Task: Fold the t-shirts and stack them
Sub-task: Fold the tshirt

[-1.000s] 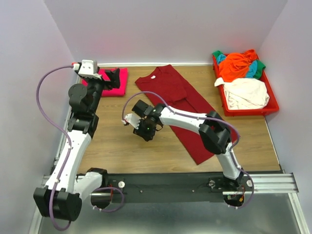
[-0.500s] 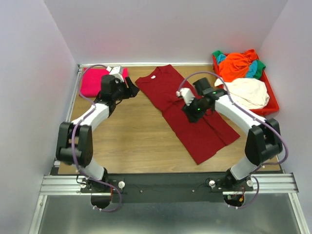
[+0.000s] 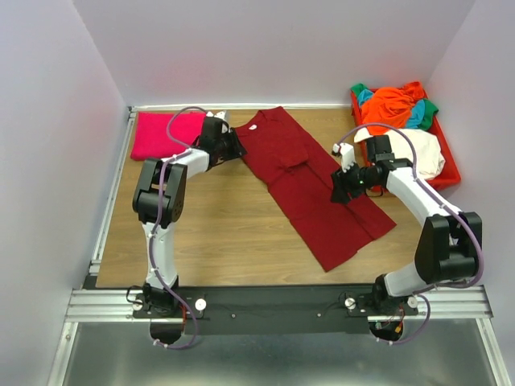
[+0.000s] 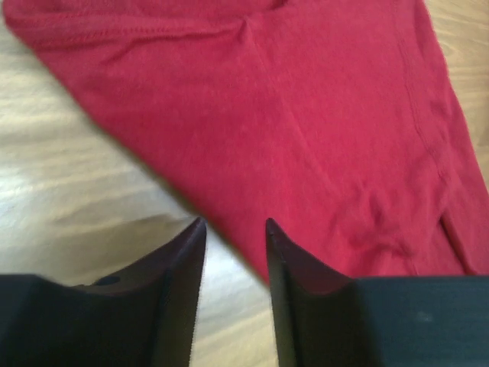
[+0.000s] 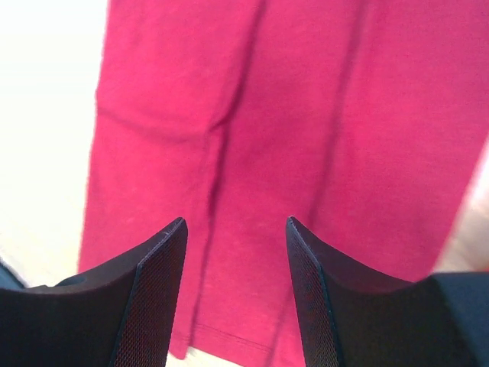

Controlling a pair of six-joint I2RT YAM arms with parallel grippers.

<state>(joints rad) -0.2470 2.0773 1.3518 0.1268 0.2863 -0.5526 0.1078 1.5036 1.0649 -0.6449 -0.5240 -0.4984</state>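
Top view: the maroon shirt [image 3: 310, 189] lies flat and slantwise across the middle of the table [image 3: 209, 233], already narrowed to a long strip, collar end at the far side. A pink shirt [image 3: 157, 135] rests folded in the far left corner, and unfolded ones, among them an orange shirt [image 3: 390, 108] and a cream shirt [image 3: 410, 153], are heaped in the tray [image 3: 451, 173] at the far right. The left pincer [image 3: 229, 146] sits at the strip's left edge near the collar; the right pincer [image 3: 341, 190] is over its right edge about midway down. Left wrist view: the left pincer [image 4: 234, 223] shows a narrow gap with bare table between the fingers [image 4: 179, 290] and the cloth's edge just at their tips; nothing is gripped. Right wrist view: the right pincer [image 5: 235, 222] stands moderately wide above the maroon shirt [image 5: 306, 99], with cloth visible between the jaws and nothing held. Handling, as judged: the cloth is light, limp and creases readily, so it would sag and drag if lifted at one point. Pinching both layers at a hemmed edge or corner, one pincer to each side, should keep the fold square.
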